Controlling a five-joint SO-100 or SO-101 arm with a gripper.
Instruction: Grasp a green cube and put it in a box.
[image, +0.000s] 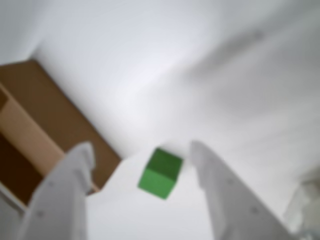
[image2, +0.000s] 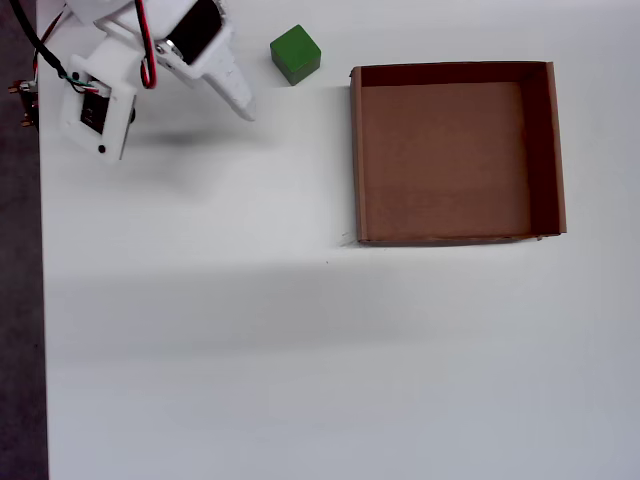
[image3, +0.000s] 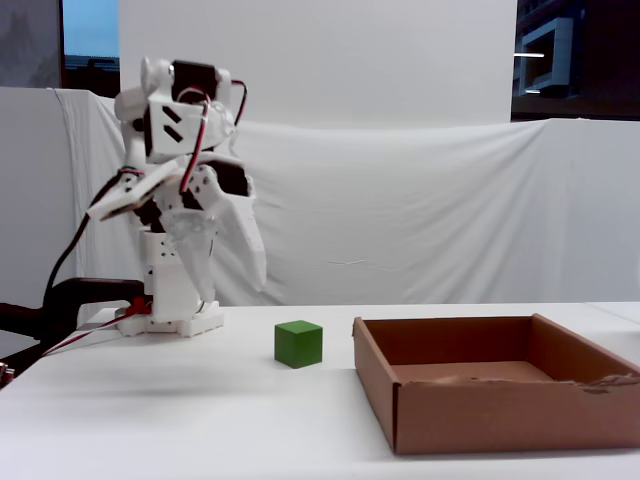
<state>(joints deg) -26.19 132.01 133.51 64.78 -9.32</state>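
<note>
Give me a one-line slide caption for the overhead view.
Open gripper poised beside the green cube on a white table, empty cardboard box waiting to the right.

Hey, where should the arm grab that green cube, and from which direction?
Take the green cube across two opposite flat side faces, coming down from above. It sits flat on the white table, clear of the box, so every side looks free. It lies turned in the overhead view, so the open gripper probably needs rotating to meet the faces squarely.

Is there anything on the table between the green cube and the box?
No. In the overhead view, only bare white table separates the green cube from the box; the fixed view shows the same empty gap.
</note>
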